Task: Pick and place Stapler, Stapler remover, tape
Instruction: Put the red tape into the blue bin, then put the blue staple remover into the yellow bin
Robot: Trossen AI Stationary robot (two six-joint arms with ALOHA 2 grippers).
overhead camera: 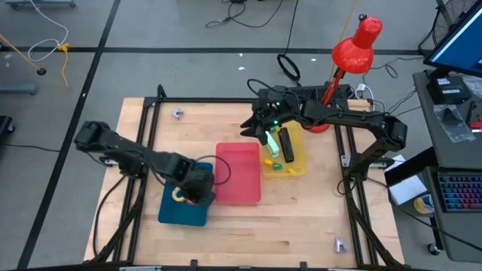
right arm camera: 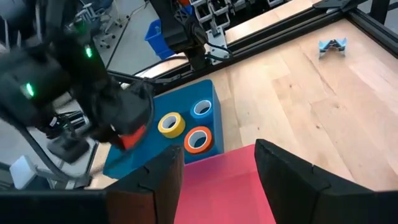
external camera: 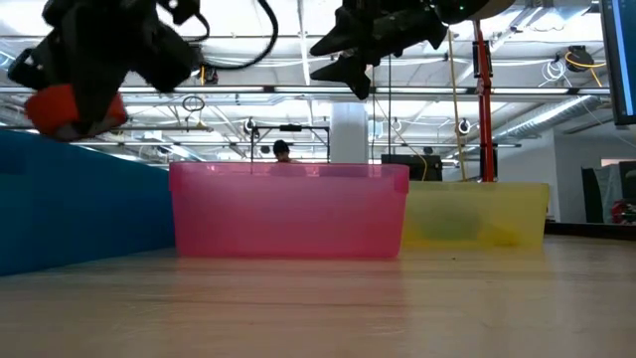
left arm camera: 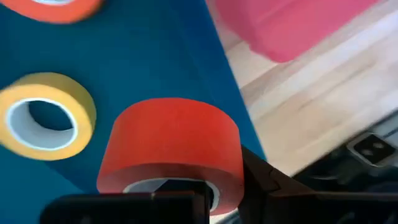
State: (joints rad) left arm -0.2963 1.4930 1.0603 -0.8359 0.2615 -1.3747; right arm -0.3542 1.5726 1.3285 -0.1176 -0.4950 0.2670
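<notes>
Tape: red ring-shaped roll of tape is clenched in the left gripper, lifted above the blue rectangular plastic tray at roughly 7 o'clock of the wooden table. The yellow roll of tape and orange roll of tape lie flat in that tray; the small blue roll of tape shows beside them in the right wrist view. My read on handling: the roll looks light and stiff, smooth outer face, cardboard core; a pinch across the wall, one finger inside the core and one outside, looks like the grip now in use and should hold, though the slick face could let it swing. Pink translucent plastic tray sits at table centre, just beside the blue one. Right gripper hovers with jaws apart, holding nothing, to the left of the yellow translucent plastic tray at about 1 o'clock, where a long black stapler lies; it is stiffer and heavier, best taken mid-body.
</notes>
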